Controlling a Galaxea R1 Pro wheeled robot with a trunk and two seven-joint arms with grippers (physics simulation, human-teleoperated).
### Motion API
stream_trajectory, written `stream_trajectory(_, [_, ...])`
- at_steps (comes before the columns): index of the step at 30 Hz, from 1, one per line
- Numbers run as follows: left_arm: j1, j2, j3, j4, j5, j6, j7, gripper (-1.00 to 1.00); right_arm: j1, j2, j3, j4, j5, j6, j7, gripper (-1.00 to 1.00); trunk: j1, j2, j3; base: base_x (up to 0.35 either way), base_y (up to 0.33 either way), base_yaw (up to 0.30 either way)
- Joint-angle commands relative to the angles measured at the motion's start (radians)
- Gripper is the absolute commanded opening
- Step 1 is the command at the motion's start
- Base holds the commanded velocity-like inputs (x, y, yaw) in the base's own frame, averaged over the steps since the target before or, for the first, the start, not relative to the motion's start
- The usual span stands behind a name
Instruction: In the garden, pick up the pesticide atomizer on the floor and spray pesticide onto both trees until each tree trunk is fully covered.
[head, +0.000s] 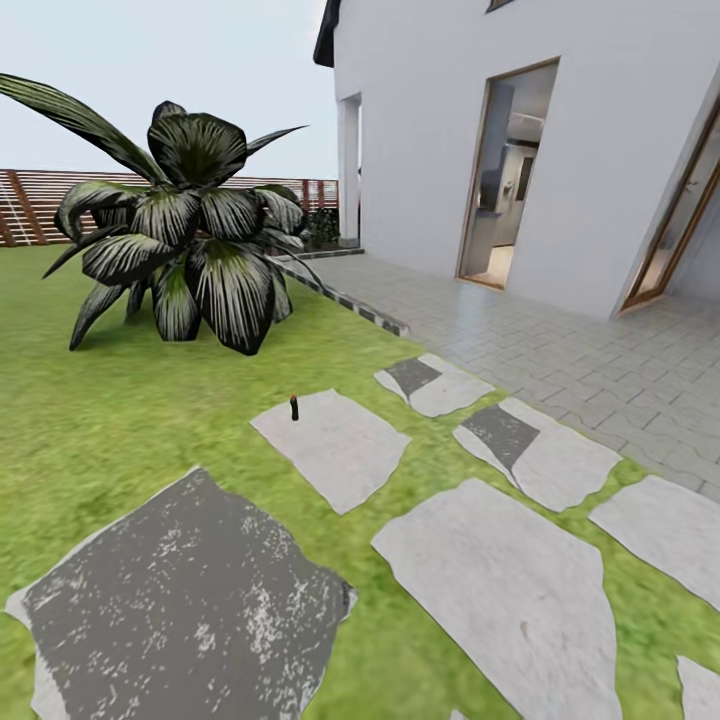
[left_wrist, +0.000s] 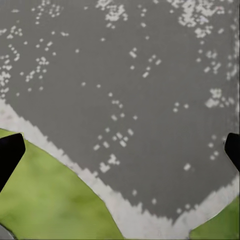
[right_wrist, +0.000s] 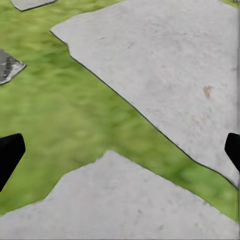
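both claws are hanging wide open and gripping nothing: the left claw (left_wrist: 120, 147) is showing its dark fingertips (left_wrist: 10, 152) at either edge of its wrist view over a dark speckled slab (left_wrist: 130, 80) with a pale rim, and the right claw (right_wrist: 120, 150) is spreading its fingertips (right_wrist: 9, 152) over pale slabs (right_wrist: 165, 65) split by strips of grass. a small dark bottle with a reddish top, seemingly the sprayer (head: 294, 407), is standing upright near the far left corner of a pale paving slab (head: 335, 445), well ahead of the robot in the head view. green lawn (head: 110, 420) is lying around the slabs. a short palm (head: 190, 235) with broad dark leaves is sitting beyond the sprayer on the left. a slatted wooden fence (head: 40, 200) is running behind it. a white house (head: 590, 130) with an open doorway (head: 505, 180) is standing on the right beside a tiled patio (head: 560, 350).
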Motion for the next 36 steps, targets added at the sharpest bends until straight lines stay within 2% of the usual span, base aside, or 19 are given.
stream_trajectory(1, [0.0,0.0,0.0,0.0,0.0,0.0,0.0,1.0,0.0,0.0,0.0,0.0,0.0,0.0,0.0,1.0,0.0,0.0,0.0,0.292,-0.197,0.0])
stream_trajectory(36, [0.0,0.0,0.0,0.0,0.0,0.0,0.0,1.0,0.0,0.0,0.0,0.0,0.0,0.0,0.0,1.0,0.0,0.0,0.0,0.292,-0.197,0.0])
